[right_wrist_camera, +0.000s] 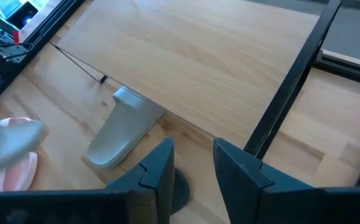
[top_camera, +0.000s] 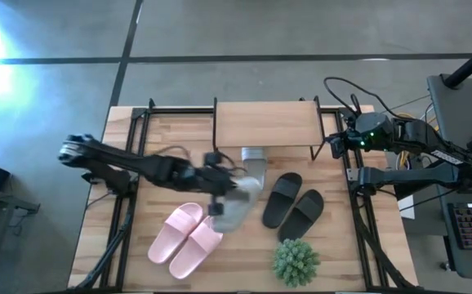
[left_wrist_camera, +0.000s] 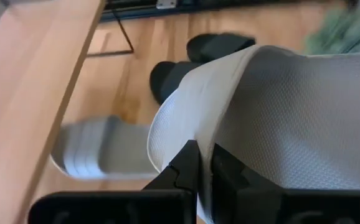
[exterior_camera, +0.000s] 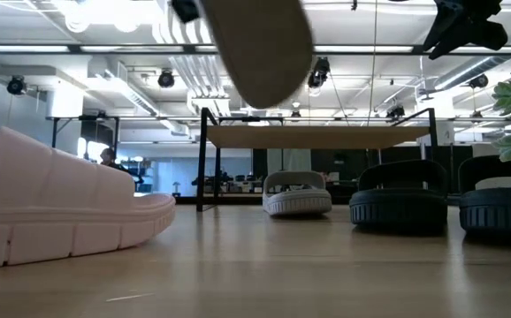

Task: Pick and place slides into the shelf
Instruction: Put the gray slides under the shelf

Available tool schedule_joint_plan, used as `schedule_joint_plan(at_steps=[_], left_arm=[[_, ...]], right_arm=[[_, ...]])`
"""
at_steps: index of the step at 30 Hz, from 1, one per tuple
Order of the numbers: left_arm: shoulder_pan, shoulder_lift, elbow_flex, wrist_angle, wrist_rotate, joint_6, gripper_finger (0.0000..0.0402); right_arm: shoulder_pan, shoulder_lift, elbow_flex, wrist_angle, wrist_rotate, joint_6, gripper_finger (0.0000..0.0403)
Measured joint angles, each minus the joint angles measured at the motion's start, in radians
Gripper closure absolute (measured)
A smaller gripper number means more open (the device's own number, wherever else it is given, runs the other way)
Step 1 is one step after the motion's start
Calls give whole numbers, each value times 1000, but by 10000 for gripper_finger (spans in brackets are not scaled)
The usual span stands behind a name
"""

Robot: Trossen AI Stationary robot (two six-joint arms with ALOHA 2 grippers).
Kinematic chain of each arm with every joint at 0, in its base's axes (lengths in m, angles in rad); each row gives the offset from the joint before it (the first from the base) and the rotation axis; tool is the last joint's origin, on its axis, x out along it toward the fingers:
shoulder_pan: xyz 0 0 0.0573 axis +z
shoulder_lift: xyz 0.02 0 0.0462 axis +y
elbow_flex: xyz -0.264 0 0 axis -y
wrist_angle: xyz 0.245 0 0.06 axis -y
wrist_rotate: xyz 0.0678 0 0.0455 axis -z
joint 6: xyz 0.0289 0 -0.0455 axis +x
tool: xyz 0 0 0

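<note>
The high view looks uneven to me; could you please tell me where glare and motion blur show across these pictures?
High view: glare washes the upper left floor, and the lifted grey slide in the left gripper is smeared. Low view: ceiling lights flare. Left wrist view: the grey slide under the shelf looks blurred.

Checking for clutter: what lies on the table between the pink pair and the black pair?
In the high view, the grey slide held by the left tool hangs between the pink pair and the black pair.
</note>
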Motion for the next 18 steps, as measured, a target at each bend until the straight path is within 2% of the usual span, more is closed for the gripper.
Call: schedule_joint_plan(at_steps=[3,7,18], left_arm=[[27,140,89,-4,-62,138,401],[76,296,224,24,-53,226,401],[183,605,594,29,-12,244,401]], right_arm=[[0,0,0,0,-3,0,302],[0,0,0,-1,-24,2,305],[0,-7,0,-22,-26,10,310]])
